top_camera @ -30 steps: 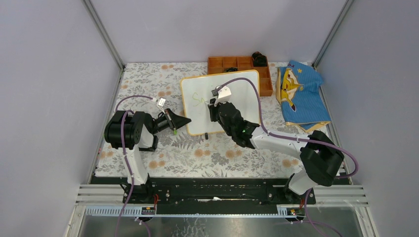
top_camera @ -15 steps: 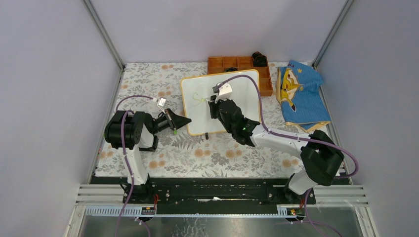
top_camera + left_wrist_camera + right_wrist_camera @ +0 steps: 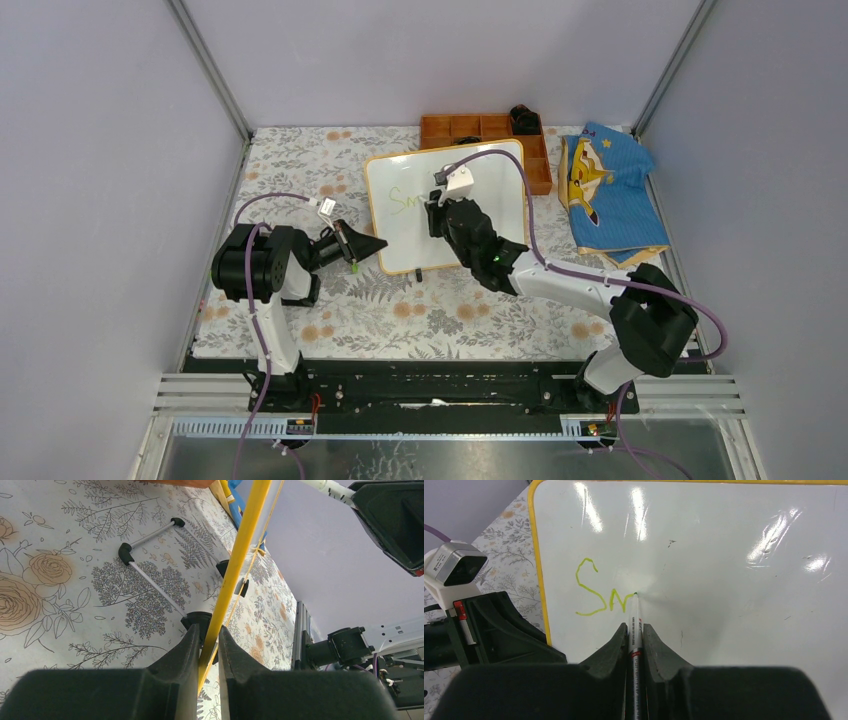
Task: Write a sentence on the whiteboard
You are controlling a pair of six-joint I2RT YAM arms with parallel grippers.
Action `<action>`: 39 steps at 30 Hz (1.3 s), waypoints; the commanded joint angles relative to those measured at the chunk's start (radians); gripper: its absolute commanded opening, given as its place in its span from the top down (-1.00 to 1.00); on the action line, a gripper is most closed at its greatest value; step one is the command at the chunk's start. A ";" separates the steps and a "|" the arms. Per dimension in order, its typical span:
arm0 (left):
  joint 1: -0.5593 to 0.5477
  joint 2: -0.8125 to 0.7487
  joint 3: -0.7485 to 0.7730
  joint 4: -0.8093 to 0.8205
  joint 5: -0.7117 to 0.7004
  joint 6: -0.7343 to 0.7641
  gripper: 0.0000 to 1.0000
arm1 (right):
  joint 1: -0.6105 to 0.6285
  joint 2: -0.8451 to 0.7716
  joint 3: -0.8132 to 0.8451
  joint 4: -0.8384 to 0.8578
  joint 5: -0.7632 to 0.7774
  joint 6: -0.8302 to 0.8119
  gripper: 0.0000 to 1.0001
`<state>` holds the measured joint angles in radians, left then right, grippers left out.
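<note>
Whiteboard (image 3: 470,215) at centre of top view, propped at a tilt, just in front of the orange compartment tray (image 3: 480,130). Left gripper (image 3: 207,635) pinched nearly closed on the board's yellow edge frame. Right gripper (image 3: 635,630) clamped narrow around a marker (image 3: 634,615), tip touching the white surface. Sentence (image 3: 599,592): yellow-green "S" plus part of a second letter, board's upper left. Blue cloth (image 3: 610,190) at right, apart.

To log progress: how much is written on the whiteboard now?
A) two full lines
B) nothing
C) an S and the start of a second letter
C: on the whiteboard the yellow-green writing is only an S and a part-made letter, ending at the tip of the marker in the right pincer.
</note>
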<state>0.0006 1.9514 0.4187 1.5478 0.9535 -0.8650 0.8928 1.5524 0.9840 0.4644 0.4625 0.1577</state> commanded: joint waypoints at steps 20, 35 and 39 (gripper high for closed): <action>-0.018 0.024 -0.008 0.003 -0.063 0.029 1.00 | -0.031 -0.071 -0.107 0.007 0.027 0.018 1.00; -0.018 0.023 -0.008 0.001 -0.061 0.031 1.00 | -0.037 -0.161 -0.047 0.021 0.026 -0.001 1.00; -0.018 0.022 -0.007 0.001 -0.061 0.030 1.00 | -0.040 -0.147 -0.038 0.042 0.000 0.008 1.00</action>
<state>-0.0166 1.9514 0.4187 1.5475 0.9463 -0.8646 0.8654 1.4055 0.8944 0.4541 0.4610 0.1719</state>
